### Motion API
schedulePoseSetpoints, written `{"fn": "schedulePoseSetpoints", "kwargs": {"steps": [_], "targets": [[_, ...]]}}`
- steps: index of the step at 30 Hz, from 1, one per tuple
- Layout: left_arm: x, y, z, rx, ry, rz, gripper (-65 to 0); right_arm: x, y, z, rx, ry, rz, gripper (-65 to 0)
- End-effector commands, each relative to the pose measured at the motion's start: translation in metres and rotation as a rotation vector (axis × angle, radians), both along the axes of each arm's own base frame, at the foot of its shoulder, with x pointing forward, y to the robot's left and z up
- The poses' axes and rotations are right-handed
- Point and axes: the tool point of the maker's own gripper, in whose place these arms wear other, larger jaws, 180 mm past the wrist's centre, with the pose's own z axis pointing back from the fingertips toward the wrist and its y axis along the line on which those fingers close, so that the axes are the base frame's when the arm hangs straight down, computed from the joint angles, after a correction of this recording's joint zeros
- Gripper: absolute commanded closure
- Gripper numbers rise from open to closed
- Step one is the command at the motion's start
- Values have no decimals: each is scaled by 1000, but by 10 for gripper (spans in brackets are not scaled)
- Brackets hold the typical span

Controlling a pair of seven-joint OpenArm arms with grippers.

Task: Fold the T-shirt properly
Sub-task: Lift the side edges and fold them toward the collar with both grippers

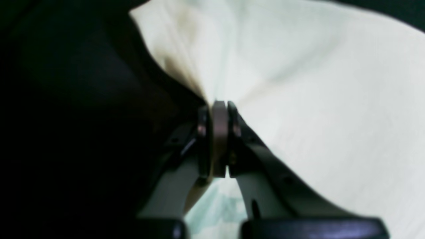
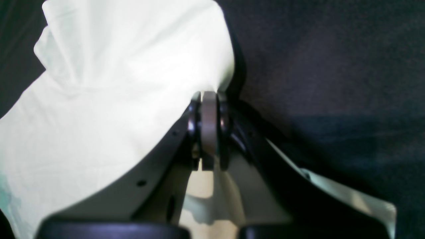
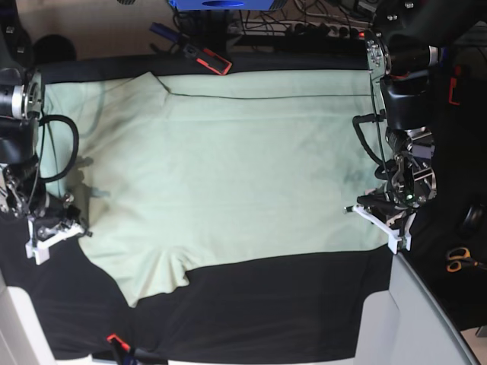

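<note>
Lay flat across the black table cover [image 3: 259, 304] — the T-shirt [image 3: 228, 175], pale mint, one short sleeve trailing toward the near edge on the base view's left. Was pinched at two opposite edges: left gripper [image 1: 219, 109] clamped tight on a fold of cloth, jaws drawn together with only the fabric between, as seen up close from the left wrist, where the shirt fanned away from the tips in a taut white sheet. Matched on the other side by the right gripper [image 2: 209, 98], likewise closed hard on a bunched edge, cloth rising in a soft ridge behind the fingers in the right wrist view. Sat low at the table in the base view, left gripper [image 3: 384, 213] near the hem corner on that view's right, right gripper [image 3: 57, 228] by the sleeve side on its left — probably so placed in order to lift both ends at once and carry one half over the other without letting the middle sag or twist. Judged an early step: a fold already made along the far side, its layered edge running across the shirt. Called for, most likely, an even rise of both arms; risked otherwise a skewed crease or a slipped pinch, thin cotton being quick to slide from narrow tips. Lay well clear of the work, a pair of scissors [image 3: 459, 261] off at the far right.
</note>
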Motion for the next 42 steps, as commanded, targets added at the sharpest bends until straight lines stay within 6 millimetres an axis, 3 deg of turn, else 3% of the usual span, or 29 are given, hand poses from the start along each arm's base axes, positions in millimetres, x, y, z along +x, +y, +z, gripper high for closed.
{"fn": "schedulePoseSetpoints", "kwargs": {"steps": [1,7,18,25,28,34,36,39,42], "targets": [[10,7,15,20,-48,4,0,22,-8,26,-6,-87,-8,0],[-7,12,20,61,-68,-12,0,15,-2,31,-16,-94,35,0],[-38,-1,42,111,-41,-129,0,-15,-19,45,23,-79,10,0],[-56,3,55,163,-40,-154,0,-42,-29,48,6,-48,13,0],[-66,6,57,185,-35,-164,0,-53,-32,48,-4,-30,22,0],[-90,14,42,200,28,-172,-17,-73,-15,32,46,54,41,-6],[-93,17,40,206,43,-172,-64,-77,-13,30,77,72,24,-51],[-105,22,32,202,120,-160,-208,-80,-11,29,114,76,-7,-216],[-106,24,33,205,122,-153,-328,-70,-8,45,94,24,2,-386]]}}
